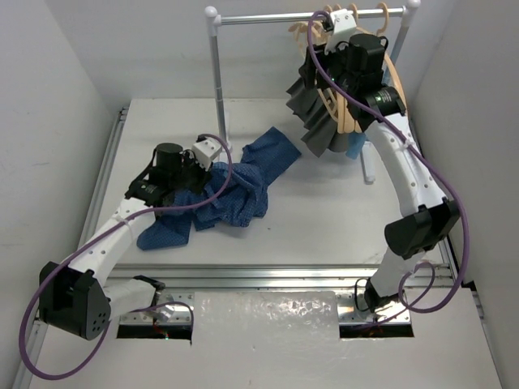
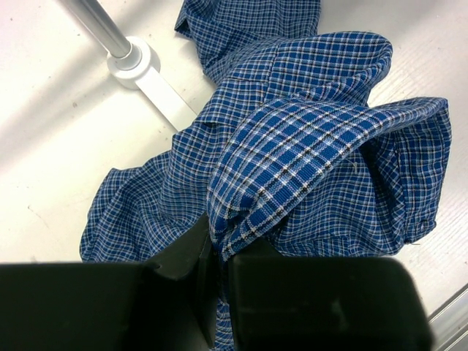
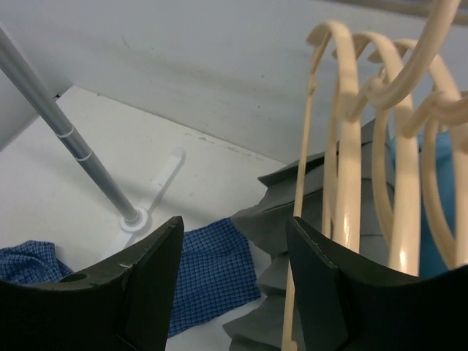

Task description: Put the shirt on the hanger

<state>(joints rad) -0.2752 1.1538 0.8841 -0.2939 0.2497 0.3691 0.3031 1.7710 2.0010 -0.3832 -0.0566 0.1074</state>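
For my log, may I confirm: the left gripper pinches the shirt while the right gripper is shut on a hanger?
No: the right wrist view shows the right gripper open at the hanger. The left gripper does pinch the shirt.

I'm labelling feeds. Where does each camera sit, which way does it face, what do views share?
Top external: overhead behind bases, looking down on table; left arm, right arm show.
Left wrist: looks down past left jaws, shut on shirt.
Right wrist: raised, looks past open right jaws at hangers.
Shared: shirt, rack pole in all.
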